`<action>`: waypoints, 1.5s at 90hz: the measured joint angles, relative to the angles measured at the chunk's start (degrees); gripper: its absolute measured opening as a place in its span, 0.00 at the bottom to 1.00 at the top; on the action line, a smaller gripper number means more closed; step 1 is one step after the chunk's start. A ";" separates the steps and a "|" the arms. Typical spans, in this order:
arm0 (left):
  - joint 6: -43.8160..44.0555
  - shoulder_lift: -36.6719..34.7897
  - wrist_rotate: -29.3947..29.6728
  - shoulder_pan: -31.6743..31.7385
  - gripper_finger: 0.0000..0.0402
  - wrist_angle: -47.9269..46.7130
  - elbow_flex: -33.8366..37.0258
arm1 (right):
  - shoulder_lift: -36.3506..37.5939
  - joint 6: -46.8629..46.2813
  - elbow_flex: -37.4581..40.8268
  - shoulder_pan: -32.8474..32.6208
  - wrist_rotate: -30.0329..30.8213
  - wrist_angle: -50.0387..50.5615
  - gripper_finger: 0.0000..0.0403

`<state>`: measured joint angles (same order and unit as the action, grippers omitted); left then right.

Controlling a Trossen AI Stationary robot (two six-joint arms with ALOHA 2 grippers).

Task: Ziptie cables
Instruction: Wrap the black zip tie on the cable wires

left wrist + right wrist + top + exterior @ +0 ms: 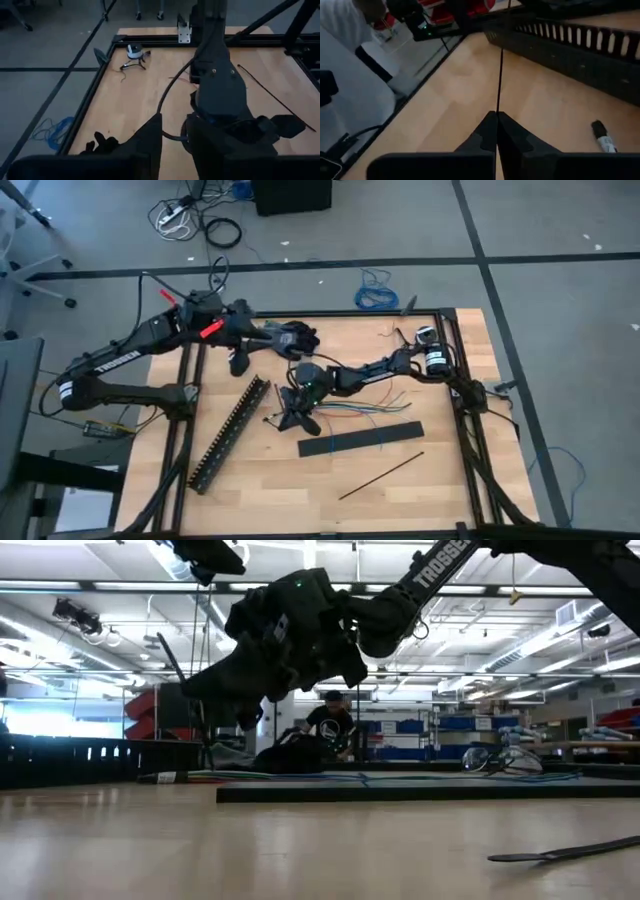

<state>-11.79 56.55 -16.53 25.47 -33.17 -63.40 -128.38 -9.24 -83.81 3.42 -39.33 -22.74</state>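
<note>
Thin black ziptie — straight, pinched in right gripper

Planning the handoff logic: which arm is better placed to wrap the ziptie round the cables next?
Right, probably. The right gripper is shut on a ziptie and sits beside the cables at mid-table. The left gripper is farther back, holding nothing that shows.

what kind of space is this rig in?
Likely a robotics lab or workshop, open-plan. The low view shows rows of ceiling strip lights and shelving with blue bins behind a person; the high view shows loose cords on the grey floor.
</note>
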 joint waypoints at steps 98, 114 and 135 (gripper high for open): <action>-0.71 0.02 -0.02 0.00 0.21 -1.28 0.00 | 9.27 5.51 -0.02 4.99 12.74 29.44 0.54; -1.51 0.02 -0.02 0.00 0.21 -1.14 0.00 | 8.36 11.71 0.02 5.48 17.51 34.22 0.56; -1.53 0.02 0.00 0.00 0.21 -0.58 0.00 | 5.95 15.92 -0.07 4.46 22.70 32.92 0.54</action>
<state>-13.32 56.58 -16.53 25.47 -33.74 -63.40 -122.43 6.68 -83.88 7.88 -16.63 10.18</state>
